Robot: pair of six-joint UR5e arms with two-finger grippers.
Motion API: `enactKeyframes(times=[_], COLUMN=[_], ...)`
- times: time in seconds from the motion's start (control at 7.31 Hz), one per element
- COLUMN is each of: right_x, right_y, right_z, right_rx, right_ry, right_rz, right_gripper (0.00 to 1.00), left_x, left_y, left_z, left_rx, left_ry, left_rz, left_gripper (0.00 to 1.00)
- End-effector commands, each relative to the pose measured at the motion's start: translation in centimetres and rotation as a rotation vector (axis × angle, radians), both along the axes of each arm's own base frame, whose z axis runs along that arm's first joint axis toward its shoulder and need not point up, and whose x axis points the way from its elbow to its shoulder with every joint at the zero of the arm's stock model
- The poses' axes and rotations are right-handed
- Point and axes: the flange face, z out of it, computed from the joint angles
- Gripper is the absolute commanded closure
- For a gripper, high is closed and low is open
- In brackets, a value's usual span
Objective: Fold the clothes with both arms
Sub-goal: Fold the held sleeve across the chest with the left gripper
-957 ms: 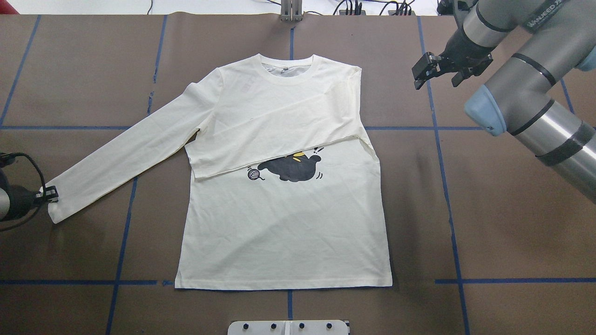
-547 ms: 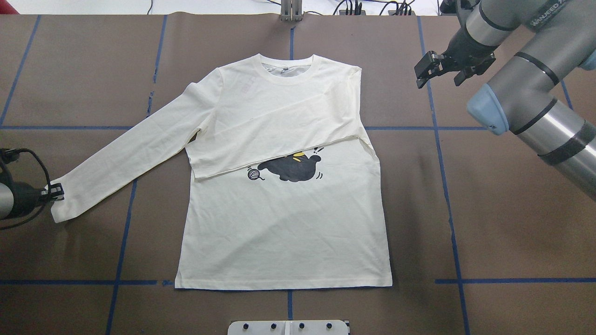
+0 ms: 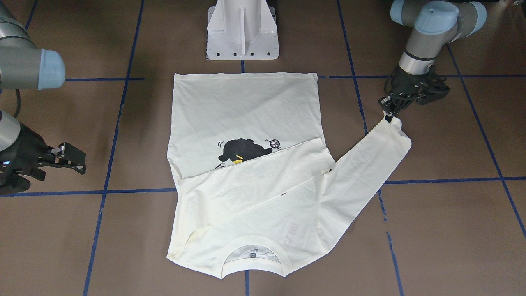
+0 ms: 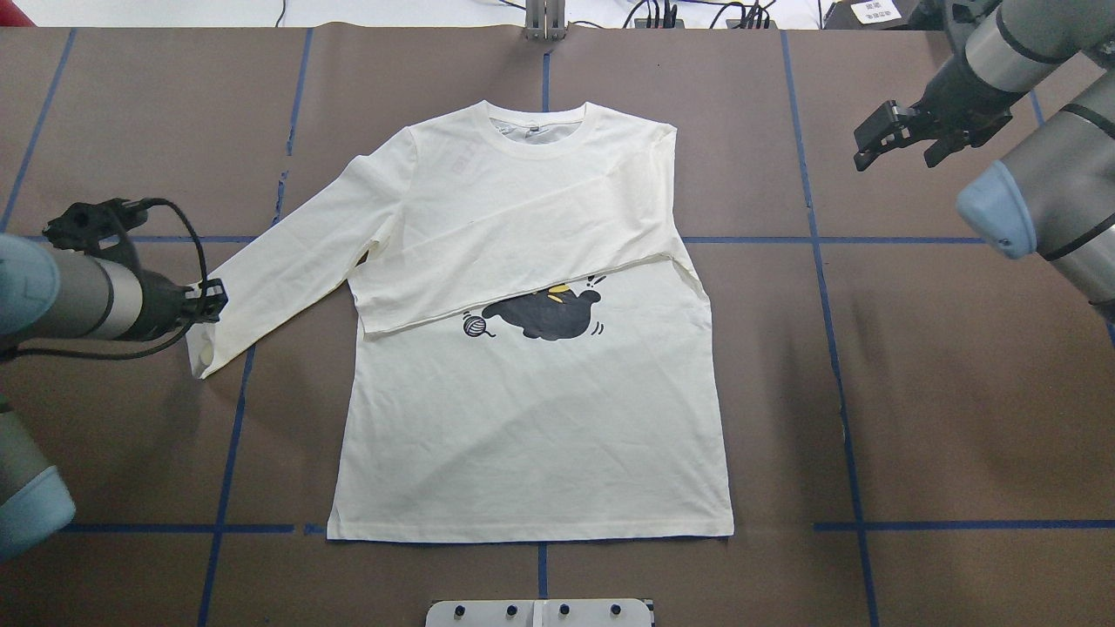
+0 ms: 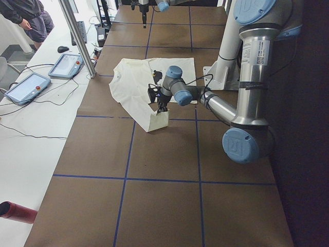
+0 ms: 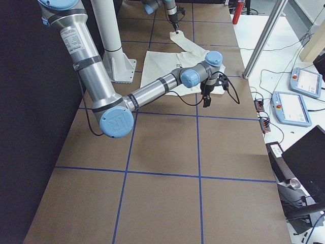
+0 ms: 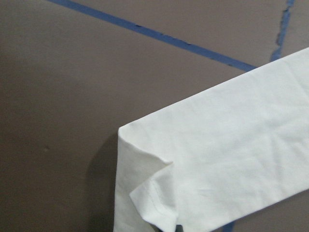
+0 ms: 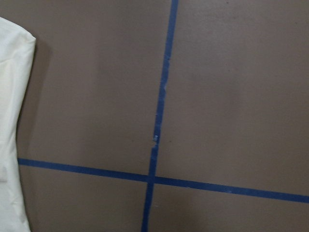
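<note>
Cream shirt point(image 4: 523, 435) lies flat mid-table point(image 4: 958, 392), lightly creased, hem nearest the robot. Further up, one sleeve lies folded across the chest, half hiding the black cat point(image 4: 544, 315). Left gripper point(image 4: 209, 300) is clamped on the other sleeve's cuff point(image 4: 209, 344), holding it off the table. Far right, the right gripper point(image 4: 897, 148) hangs spread wide, empty.

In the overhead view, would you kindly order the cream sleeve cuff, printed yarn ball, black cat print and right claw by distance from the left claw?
1. Cream sleeve cuff, pinched in the left claw itself.
2. Printed yarn ball, mid-shirt.
3. Black cat print, just beyond the ball.
4. Right claw, far upper right.
</note>
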Motion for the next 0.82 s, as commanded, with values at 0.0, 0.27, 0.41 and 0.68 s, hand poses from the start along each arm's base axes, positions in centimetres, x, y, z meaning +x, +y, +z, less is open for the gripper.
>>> enactKeyframes(times=[0.0,0.27,0.41,0.68], right_x=[4.0,4.7,4.7,4.7], right_y=[1.7,2.6,2.6,2.5], right_z=[4.2,5.5,5.5,5.4], right_rx=[-0.022,-0.031,-0.031,-0.03], right_ry=[0.023,0.03,0.032,0.03], right_rz=[0.013,0.014,0.014,0.014], right_gripper=[0.0,0.0,0.0,0.0], left_x=[-0.2,2.1,5.3,17.8], left_y=[-5.5,-7.4,-10.3,-10.6], left_z=[-16.1,-26.7,-31.3,-34.4], left_rx=[-0.001,0.036,-0.033,-0.135], left_ry=[0.12,0.246,0.29,0.368], left_rz=[0.002,0.036,-0.017,-0.003], left_gripper=[1.0,1.0,1.0,1.0])
